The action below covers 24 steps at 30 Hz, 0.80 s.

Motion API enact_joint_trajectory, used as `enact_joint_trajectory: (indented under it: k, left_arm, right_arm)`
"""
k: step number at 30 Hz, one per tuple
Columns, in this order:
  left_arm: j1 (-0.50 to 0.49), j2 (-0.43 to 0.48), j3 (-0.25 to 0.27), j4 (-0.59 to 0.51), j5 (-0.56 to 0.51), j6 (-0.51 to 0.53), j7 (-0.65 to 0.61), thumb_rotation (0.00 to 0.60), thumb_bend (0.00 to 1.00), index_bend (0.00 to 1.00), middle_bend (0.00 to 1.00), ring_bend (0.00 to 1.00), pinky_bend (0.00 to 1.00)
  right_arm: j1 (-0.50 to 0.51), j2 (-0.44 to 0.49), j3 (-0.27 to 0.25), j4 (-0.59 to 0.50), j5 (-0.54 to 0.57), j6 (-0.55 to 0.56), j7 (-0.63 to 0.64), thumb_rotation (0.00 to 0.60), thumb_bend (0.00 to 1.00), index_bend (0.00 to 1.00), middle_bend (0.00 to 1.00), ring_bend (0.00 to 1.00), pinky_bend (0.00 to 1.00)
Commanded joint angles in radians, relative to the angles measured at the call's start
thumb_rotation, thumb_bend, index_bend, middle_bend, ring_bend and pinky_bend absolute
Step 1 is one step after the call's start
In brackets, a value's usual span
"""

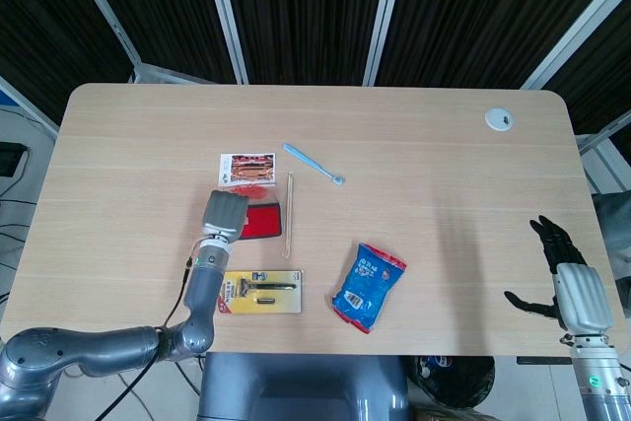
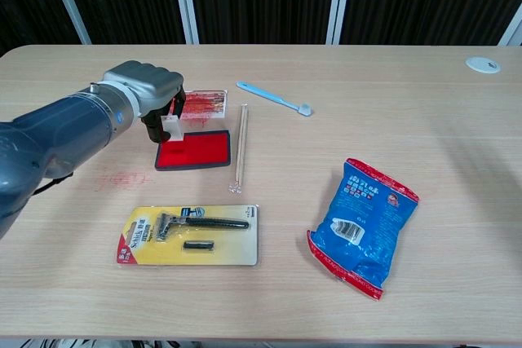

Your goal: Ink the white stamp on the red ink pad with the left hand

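My left hand (image 2: pixel 148 90) (image 1: pixel 225 215) grips the white stamp (image 2: pixel 172 129) from above, fingers curled around it. The stamp's lower end sits at the left part of the red ink pad (image 2: pixel 198 150) (image 1: pixel 262 222); whether it touches the pad I cannot tell. In the head view the hand hides the stamp and the pad's left end. My right hand (image 1: pixel 567 278) hangs open over the table's right front corner, holding nothing, and shows only in the head view.
Behind the pad lies its clear lid smeared red (image 2: pixel 201 102). A thin wooden stick (image 2: pixel 240 146) lies right of the pad, a blue toothbrush (image 2: pixel 275 97) beyond it. A carded razor (image 2: pixel 191 234) and a blue snack bag (image 2: pixel 362 225) lie nearer the front. Red stamp marks (image 2: pixel 122 177) show left.
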Motion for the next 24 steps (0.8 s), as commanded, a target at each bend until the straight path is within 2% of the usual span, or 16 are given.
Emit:
enact_joint_trajectory:
  k: [1, 24]
  left_arm:
    - [-0.008, -0.006, 0.004, 0.012, -0.006, -0.005, -0.001, 0.6, 0.53, 0.74, 0.74, 0.55, 0.59]
    - [-0.053, -0.049, 0.038, 0.111, -0.025, -0.051, -0.026, 0.6, 0.53, 0.75, 0.76, 0.57, 0.61]
  right_arm:
    - [0.0, 0.0, 0.0, 0.0, 0.0, 0.0, 0.001, 0.6, 0.08, 0.0, 0.0, 0.0, 0.18]
    - [0.0, 0.001, -0.001, 0.0, 0.002, -0.004, 0.006, 0.6, 0.09, 0.0, 0.0, 0.0, 0.18]
